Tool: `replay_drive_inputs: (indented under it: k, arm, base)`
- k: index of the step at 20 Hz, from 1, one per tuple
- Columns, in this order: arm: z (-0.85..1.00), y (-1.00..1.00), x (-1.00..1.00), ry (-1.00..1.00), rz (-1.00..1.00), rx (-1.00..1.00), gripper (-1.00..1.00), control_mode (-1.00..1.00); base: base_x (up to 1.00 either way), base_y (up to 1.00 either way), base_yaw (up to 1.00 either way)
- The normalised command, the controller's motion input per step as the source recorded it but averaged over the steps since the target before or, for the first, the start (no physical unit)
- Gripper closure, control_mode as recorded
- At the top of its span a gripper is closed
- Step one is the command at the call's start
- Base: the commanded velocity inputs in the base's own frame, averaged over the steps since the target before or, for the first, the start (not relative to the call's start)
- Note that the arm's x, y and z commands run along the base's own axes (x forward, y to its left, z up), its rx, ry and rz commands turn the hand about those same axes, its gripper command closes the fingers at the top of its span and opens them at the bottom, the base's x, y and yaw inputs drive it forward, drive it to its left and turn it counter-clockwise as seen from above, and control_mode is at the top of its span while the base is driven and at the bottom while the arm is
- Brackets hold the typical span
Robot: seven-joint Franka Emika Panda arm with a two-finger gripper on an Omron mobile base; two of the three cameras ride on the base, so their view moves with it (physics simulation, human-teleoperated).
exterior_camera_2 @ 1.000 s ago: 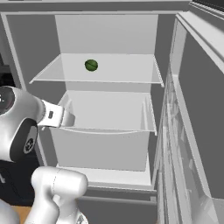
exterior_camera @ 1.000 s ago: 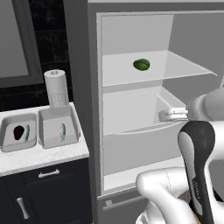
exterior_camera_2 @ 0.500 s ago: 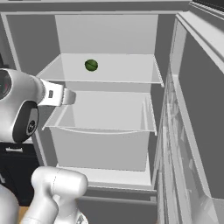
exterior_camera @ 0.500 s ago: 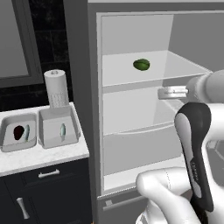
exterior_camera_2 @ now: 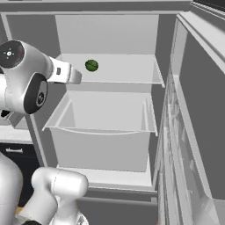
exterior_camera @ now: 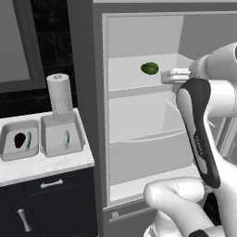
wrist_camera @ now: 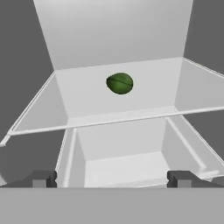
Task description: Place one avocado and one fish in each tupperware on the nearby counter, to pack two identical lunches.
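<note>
A green avocado (exterior_camera: 149,68) (exterior_camera_2: 91,65) (wrist_camera: 120,83) lies alone on the fridge's upper shelf (wrist_camera: 87,107). My gripper (exterior_camera: 165,76) (exterior_camera_2: 78,78) (wrist_camera: 111,179) hovers at the front of that shelf, a short way from the avocado, open and empty. On the counter (exterior_camera: 46,163) stand two tupperwares. The left tupperware (exterior_camera: 8,155) holds a dark avocado (exterior_camera: 19,140) and a pale fish (exterior_camera: 28,140). The right tupperware (exterior_camera: 48,127) holds one fish (exterior_camera: 66,137).
A paper towel roll (exterior_camera: 60,94) stands behind the right tupperware. Below the shelf, a clear fridge drawer (exterior_camera_2: 103,118) juts forward. The open fridge door (exterior_camera_2: 197,110) stands at the right. Dark cabinets (exterior_camera: 51,203) sit under the counter.
My hand has risen from the drawer's level to the upper shelf and closer to the green avocado. The jaws stayed open. Nothing on the counter moved.
</note>
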Motion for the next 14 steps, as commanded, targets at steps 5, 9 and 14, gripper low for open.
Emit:
replay_drive_inputs:
  k: [5, 9, 14]
  arm:
    - [-0.17, 0.00, 0.87, 0.04, 0.00, 0.00, -1.00, -1.00]
    - [-0.16, 0.00, 0.86, 0.04, 0.00, 0.00, -1.00, -1.00]
    - [-0.10, -0.02, 0.74, 0.00, 0.00, 0.00, -1.00, -1.00]
  base:
    - [0.00, 0.00, 0.00]
    - [0.00, 0.00, 0.00]
    - [0.00, 0.00, 0.00]
